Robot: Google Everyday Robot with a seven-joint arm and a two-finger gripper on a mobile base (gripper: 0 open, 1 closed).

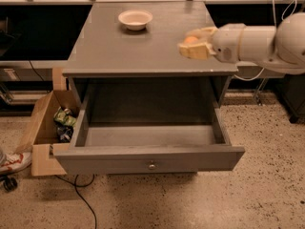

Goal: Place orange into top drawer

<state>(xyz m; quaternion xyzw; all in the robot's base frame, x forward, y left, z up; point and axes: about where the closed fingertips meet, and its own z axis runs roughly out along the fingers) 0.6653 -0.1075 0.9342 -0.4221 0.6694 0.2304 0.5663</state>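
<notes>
The gripper [187, 43] is hovering over the right front part of the cabinet top [143, 51], reaching in from the right. Its pale fingers [196, 51] are closed around the orange [190, 40], which is sitting between them, only its upper part showing. The white arm [252, 42] is stretching back from it to the right edge of view.

Below and in front, the drawer [152, 159] is standing pulled fully out, its inside bare grey, its knob [152, 165] showing at the centre of the front panel. The orange is sitting well apart from the drawer, up at top level.

A bowl [135, 19] is resting near the back of the top. On the floor, left of the cabinet, an open box [40, 128] is holding crumpled packets, a shoe [12, 161] is lying beside it, and a cable [81, 199] is trailing out from under the drawer.
</notes>
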